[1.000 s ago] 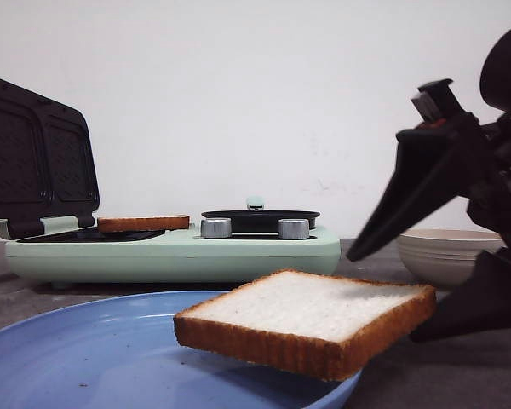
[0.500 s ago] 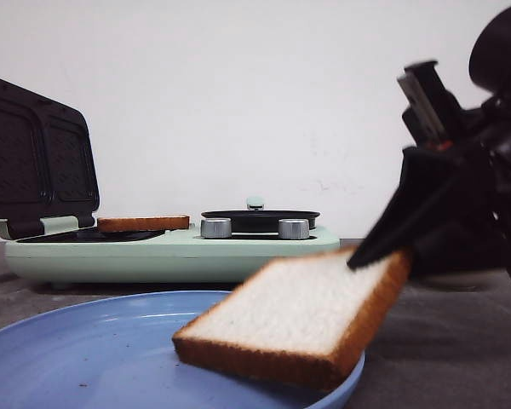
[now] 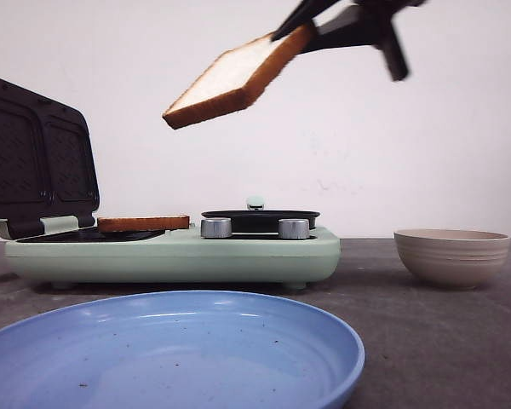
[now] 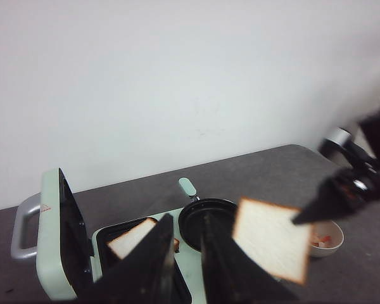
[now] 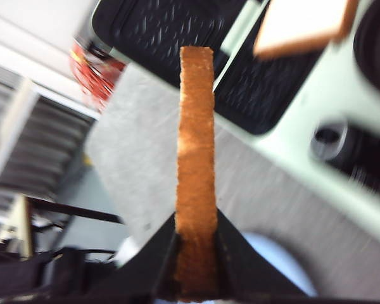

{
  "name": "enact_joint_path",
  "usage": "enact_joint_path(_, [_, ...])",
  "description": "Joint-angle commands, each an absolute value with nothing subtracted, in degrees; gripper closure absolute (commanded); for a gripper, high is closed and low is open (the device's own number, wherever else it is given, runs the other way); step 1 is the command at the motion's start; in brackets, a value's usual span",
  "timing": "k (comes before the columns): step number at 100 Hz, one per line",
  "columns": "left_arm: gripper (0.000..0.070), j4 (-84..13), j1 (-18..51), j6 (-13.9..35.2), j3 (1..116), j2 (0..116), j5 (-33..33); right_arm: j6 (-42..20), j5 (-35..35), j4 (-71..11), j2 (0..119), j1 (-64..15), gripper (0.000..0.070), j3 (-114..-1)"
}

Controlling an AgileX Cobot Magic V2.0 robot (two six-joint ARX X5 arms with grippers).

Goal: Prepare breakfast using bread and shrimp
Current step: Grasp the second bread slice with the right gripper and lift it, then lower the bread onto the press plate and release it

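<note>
Two slices of bread in play here. Nearest the camera in the front view, the blue plate (image 3: 170, 349) fills the lower left of the frame with just crumbs on it. Behind it, mid-left, sits the mint green sandwich maker (image 3: 175, 251) with its lid (image 3: 36, 158) propped open, and one bread slice (image 3: 143, 223) already lies flat on the left plate. The little black pan (image 3: 260, 219) on its right half looks bare. The beige bowl (image 3: 451, 256) is at the right edge, and in the left wrist view there's something pinkish in it, probably the shrimp (image 4: 323, 240), too small to be sure.

So I'd say roughly a third done: one slice placed, second slice on its way, shrimp not touched yet.

The second slice (image 3: 238, 75) is up in the air at the top centre, tilted, well above the machine. The right gripper (image 3: 294, 32) is clamped on one crust edge; the right wrist view shows the fingers (image 5: 168, 250) pinched tight on both faces. The left gripper (image 4: 187, 266) holds nothing, fingers only slightly apart, hovering over the sandwich maker
</note>
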State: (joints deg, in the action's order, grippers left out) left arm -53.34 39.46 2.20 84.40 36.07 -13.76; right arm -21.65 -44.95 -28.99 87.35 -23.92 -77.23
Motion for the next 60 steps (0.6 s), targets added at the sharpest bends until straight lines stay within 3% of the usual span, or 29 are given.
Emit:
enact_joint_path(1, [0.07,-52.6,39.88,0.86,85.12,36.29,-13.91,-13.28,-43.31,-33.08,94.37,-24.95,0.07,-86.17])
enact_joint_path(14, [0.07,-52.64,39.88,0.86,85.12,36.29,-13.91,-8.1,-41.95,-37.47,105.03,-26.83,0.07,-97.91])
enact_joint_path(24, [0.07,-52.69,39.88,0.89,85.12,36.29,-13.91,-7.51,-41.95,-38.22,112.03,-28.45,0.07,-104.47])
enact_joint_path(60, [0.07,-53.01,39.88,0.89,85.12,36.29,-13.91,-4.34,-36.99,-37.52,125.56,-33.74,0.07,-116.88])
